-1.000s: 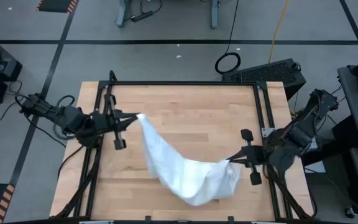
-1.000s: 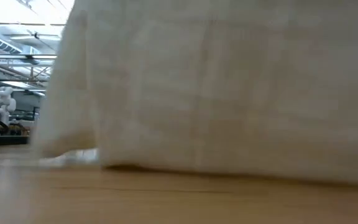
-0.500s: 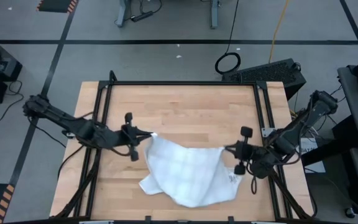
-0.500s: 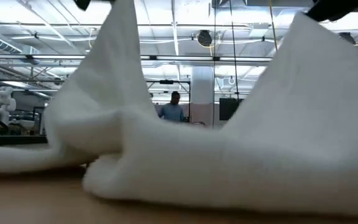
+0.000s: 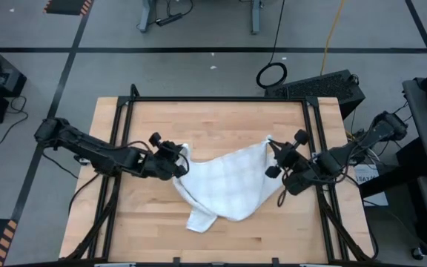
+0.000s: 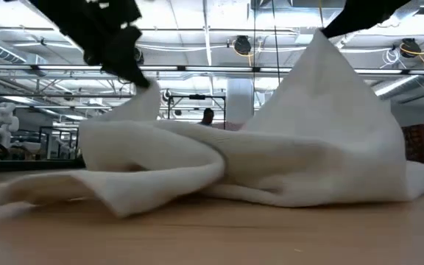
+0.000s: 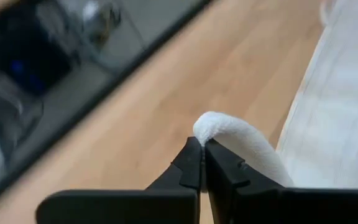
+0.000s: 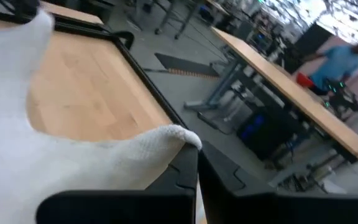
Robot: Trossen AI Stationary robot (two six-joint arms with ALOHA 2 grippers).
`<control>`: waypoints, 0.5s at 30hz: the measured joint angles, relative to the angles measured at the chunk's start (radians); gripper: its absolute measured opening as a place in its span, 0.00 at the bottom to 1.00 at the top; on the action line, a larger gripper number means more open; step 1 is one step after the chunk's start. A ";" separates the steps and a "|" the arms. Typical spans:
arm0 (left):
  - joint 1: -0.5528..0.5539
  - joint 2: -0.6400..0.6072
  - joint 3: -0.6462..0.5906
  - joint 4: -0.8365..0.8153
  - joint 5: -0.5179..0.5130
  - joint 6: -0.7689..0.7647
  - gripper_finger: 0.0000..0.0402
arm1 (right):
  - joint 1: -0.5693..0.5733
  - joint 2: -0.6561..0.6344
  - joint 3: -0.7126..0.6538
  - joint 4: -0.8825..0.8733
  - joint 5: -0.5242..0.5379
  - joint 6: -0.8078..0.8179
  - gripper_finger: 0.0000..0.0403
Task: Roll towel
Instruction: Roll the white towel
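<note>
Towel (image 5: 224, 185) hangs between two outstretched arms, left gripper (image 5: 181, 159) and right gripper (image 5: 271, 145) jaws each pinching a corner.

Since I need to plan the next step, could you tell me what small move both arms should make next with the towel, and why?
Probably draw the two tools apart and lower them. The left tool and right tool each pinch a corner of the towel, but it sags between them, with a bunched fold lying on the table. It likely needs flattening before rolling.

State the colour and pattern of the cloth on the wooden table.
The thin cloth towel is white with a faint grey check, clearest in the high view.
</note>
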 joint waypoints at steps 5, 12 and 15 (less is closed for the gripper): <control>0.003 0.018 -0.001 -0.013 0.164 -0.138 0.04 | -0.050 0.032 0.000 0.074 -0.123 -0.056 0.00; -0.002 0.009 0.087 0.166 0.307 0.187 0.29 | -0.098 0.085 0.000 0.389 -0.305 -0.477 0.00; 0.029 0.009 0.105 0.375 0.274 0.401 0.44 | -0.127 0.101 0.000 0.544 -0.358 -0.656 0.00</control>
